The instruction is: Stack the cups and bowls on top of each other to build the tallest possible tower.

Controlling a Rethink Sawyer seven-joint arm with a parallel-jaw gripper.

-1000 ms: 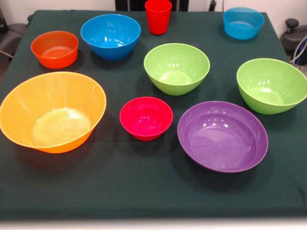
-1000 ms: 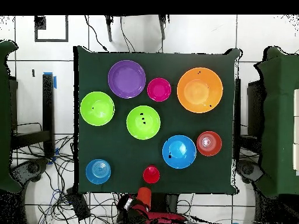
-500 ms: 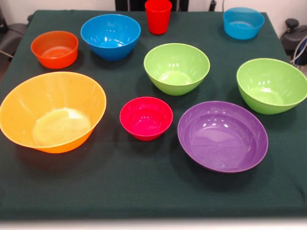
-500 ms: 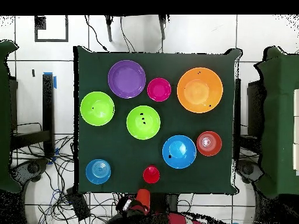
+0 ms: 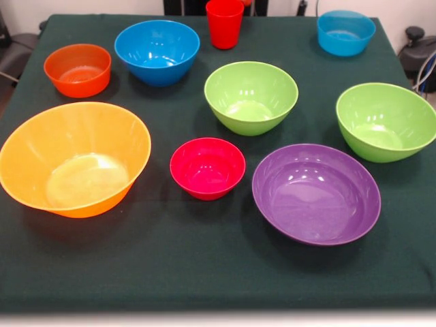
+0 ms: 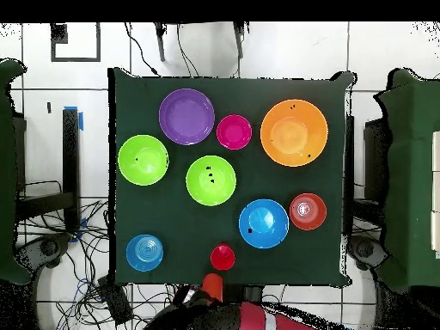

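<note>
- Red cup (image 5: 224, 22) stands upright, mouth up, long axis vertical, at the far edge of the table (image 5: 204, 272), just right of the big blue bowl (image 5: 157, 50).
- All bowls sit open side up, apart, unstacked: orange bowl (image 5: 73, 158) near left, crimson bowl (image 5: 207, 167) beside it, purple bowl (image 5: 316, 193) near right.
- Gripper (image 6: 211, 288) shows by an orange cup (image 6: 212, 283) off the table; whether it grips, I cannot tell.

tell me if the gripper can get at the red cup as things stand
Probably yes. The red cup stands upright and alone at the table edge nearest the robot, with open cloth between it and the big blue bowl. The gripper, carrying an orange cup, sits just beyond that edge.
</note>
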